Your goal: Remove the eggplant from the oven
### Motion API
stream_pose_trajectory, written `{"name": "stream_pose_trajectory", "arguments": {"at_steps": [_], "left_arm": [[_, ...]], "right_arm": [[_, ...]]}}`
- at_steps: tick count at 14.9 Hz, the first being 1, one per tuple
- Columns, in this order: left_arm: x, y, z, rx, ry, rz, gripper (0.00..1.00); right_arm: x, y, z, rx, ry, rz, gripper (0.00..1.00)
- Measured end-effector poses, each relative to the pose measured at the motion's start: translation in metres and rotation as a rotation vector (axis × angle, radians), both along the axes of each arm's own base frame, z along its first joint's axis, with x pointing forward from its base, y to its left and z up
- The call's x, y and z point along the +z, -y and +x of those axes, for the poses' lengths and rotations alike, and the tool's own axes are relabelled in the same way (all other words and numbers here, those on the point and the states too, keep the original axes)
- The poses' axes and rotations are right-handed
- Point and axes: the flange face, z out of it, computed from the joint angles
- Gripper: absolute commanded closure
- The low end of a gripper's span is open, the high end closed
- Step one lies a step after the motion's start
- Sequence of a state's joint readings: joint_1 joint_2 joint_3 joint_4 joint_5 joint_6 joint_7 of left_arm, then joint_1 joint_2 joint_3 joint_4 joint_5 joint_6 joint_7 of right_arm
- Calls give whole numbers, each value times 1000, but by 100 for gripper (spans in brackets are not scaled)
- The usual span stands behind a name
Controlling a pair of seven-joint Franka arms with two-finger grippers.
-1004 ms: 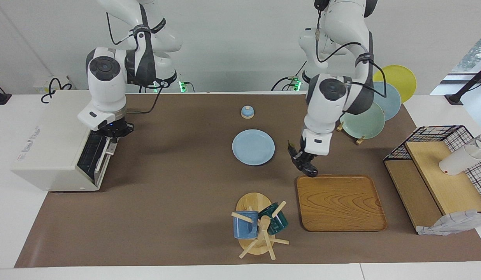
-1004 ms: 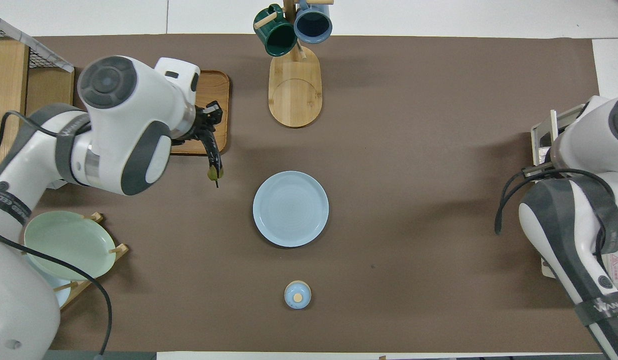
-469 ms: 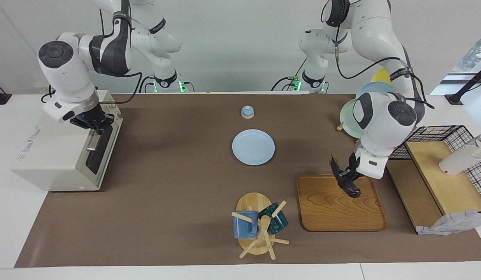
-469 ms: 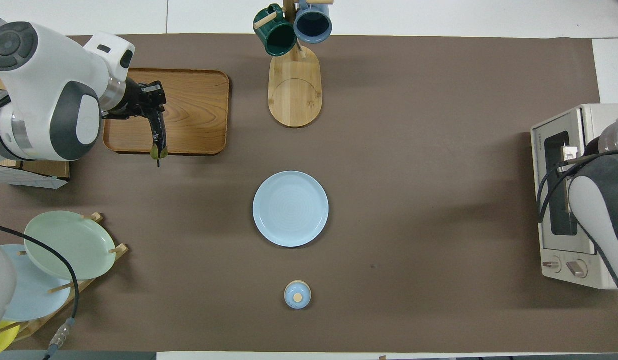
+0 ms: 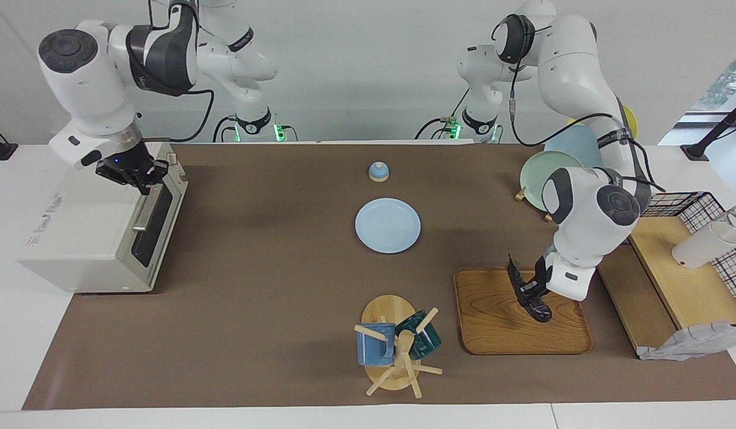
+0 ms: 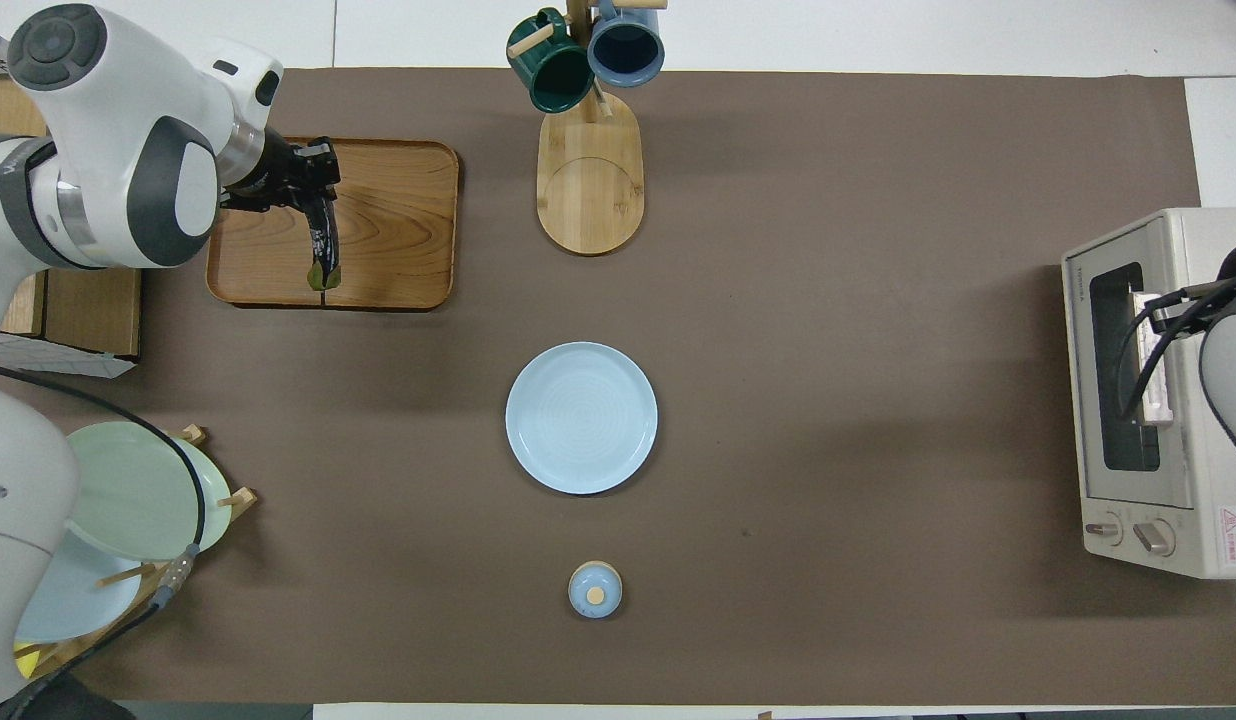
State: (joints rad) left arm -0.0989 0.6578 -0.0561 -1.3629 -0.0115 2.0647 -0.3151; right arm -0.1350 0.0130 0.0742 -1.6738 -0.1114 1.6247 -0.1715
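Observation:
The eggplant (image 5: 527, 292), long and dark purple with a green stem tip, hangs tilted in my left gripper (image 5: 533, 285), which is shut on its thick end. It is over the wooden tray (image 5: 499, 333), with its low end close to the tray's surface; I cannot tell whether it touches. In the overhead view the eggplant (image 6: 323, 238) lies over the tray (image 6: 398, 220), stem end toward the robots, and the left gripper (image 6: 303, 180) holds it. The white oven (image 5: 76, 238) stands at the right arm's end of the table with its door shut. My right gripper (image 5: 134, 173) is just above the door's top edge.
A light blue plate (image 5: 387, 225) lies mid-table, with a small blue lidded pot (image 5: 378, 171) nearer to the robots. A mug tree (image 5: 398, 345) with two mugs stands beside the tray. A plate rack (image 5: 552, 173) and a wire-and-wood shelf (image 5: 671, 262) stand at the left arm's end.
My left gripper carried the eggplant from beside the blue plate to over the wooden tray and lowered it. My right gripper swung the oven door shut and lifted slightly off it.

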Motion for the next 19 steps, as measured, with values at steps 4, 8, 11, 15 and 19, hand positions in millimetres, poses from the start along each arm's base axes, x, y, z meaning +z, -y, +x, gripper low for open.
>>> {"name": "stream_pose_trajectory", "arguments": {"at_steps": [4,8,11,15,19], "left_arm": [[0,1,0,-43,2,1,1],[1,1,0,-57,4,2,0],[4,1,0,-58,-2,2,0],[44,1,2,-57,56,-2,0],[115,-2,-19,-62,57,3,0]], "right_arm": [[-5,-2,-1,-9,-27,28,0],[-7,-3,-4,-59,-57,26,0],[-2,-16,-3,-47,-49,24,0],[2,-14,-3,-55,-40,22,0],[3,-10,1,-64,-40,21,0]]}}
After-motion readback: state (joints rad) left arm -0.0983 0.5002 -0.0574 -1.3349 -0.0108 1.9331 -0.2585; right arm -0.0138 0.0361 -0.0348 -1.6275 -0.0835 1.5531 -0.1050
